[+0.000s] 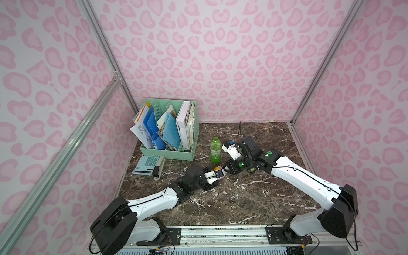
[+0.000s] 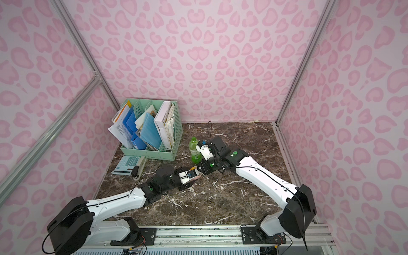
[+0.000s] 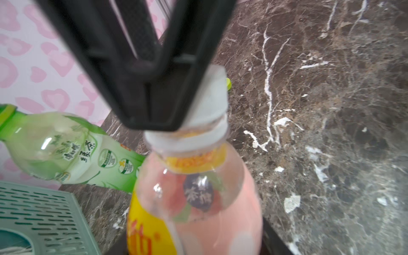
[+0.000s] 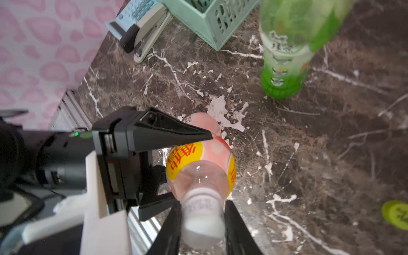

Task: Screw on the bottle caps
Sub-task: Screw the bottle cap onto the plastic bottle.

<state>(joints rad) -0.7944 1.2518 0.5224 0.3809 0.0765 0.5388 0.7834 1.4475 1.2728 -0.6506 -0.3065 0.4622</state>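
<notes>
My left gripper [image 4: 194, 167] is shut on the body of the pale pink bottle [image 4: 198, 174], which carries a yellow label and is held up above the table's middle. The white cap [image 4: 202, 220] sits on this bottle's neck. My right gripper [image 4: 203, 223] is shut on the cap, one black finger on each side. From the left wrist view the cap [image 3: 212, 103] looks slightly tilted on the neck. The green bottle [image 1: 215, 150] stands upright just behind, untouched. The yellow-green cap [image 4: 395, 215] lies flat on the marble, apart from both bottles.
A mint file organizer [image 1: 170, 130] full of folders stands at the back left. A blue calculator [image 1: 145, 165] and a stapler [image 1: 159, 170] lie in front of it. Pink patterned walls close in three sides of the table.
</notes>
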